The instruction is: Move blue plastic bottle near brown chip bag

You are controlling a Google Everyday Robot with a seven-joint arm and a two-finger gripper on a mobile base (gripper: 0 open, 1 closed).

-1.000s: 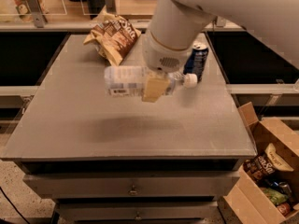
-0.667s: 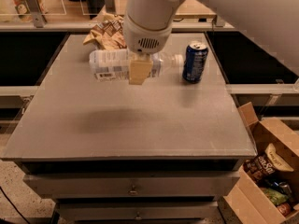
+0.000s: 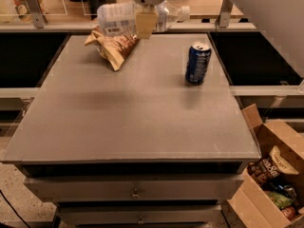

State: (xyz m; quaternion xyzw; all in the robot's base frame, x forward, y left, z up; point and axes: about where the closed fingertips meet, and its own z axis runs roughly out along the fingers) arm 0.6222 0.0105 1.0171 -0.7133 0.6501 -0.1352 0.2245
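The blue plastic bottle is clear with a pale label and barcode. It lies sideways in the air at the far edge of the grey table, its cap pointing right. My gripper is shut on its middle, with one tan finger in front of it. The brown chip bag lies crinkled on the table's far left, directly under and in front of the bottle.
A dark blue soda can stands upright at the table's right side. An open cardboard box with snack packets sits on the floor at the lower right. Drawers run under the table front.
My gripper has carried the bottle up and toward the far edge, from beside the soda can to above the chip bag. The can and the bag have stayed put.
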